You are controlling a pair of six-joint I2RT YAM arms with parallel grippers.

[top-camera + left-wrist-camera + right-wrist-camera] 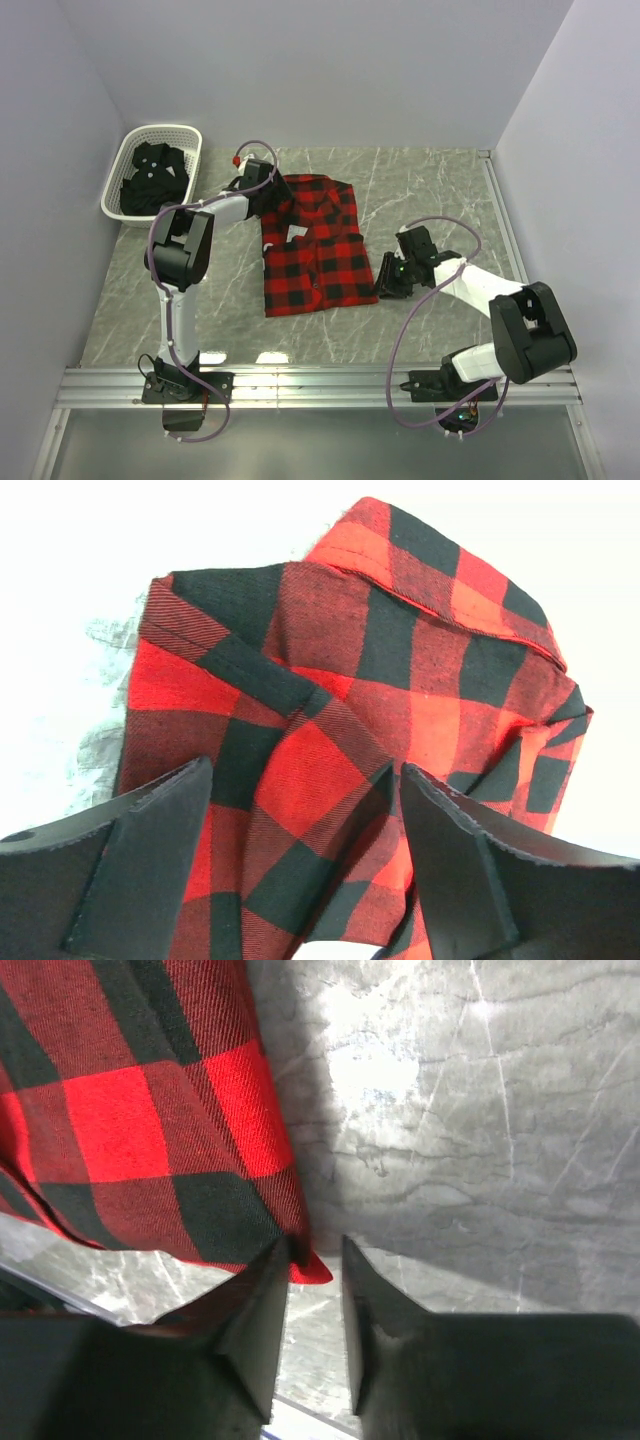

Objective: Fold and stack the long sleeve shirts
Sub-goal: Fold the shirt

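Observation:
The red-and-black flannel shirt (315,245) lies folded flat in the middle of the table. My left gripper (268,195) hovers over its far left corner near the collar. In the left wrist view its jaws (305,770) stand wide apart, open, with flannel (400,660) lying loose between them. My right gripper (392,285) sits at the shirt's near right corner. In the right wrist view the right gripper (314,1243) is open by a narrow gap, and the red corner of the flannel (150,1110) touches the left fingertip (250,1330), unpinched. The black shirt (155,178) lies crumpled in the basket.
The white lattice basket (165,129) stands at the far left corner against the wall. Grey marble tabletop (440,190) stretches right of the flannel. Walls close in on the left, back and right. A metal rail (320,385) runs along the near edge.

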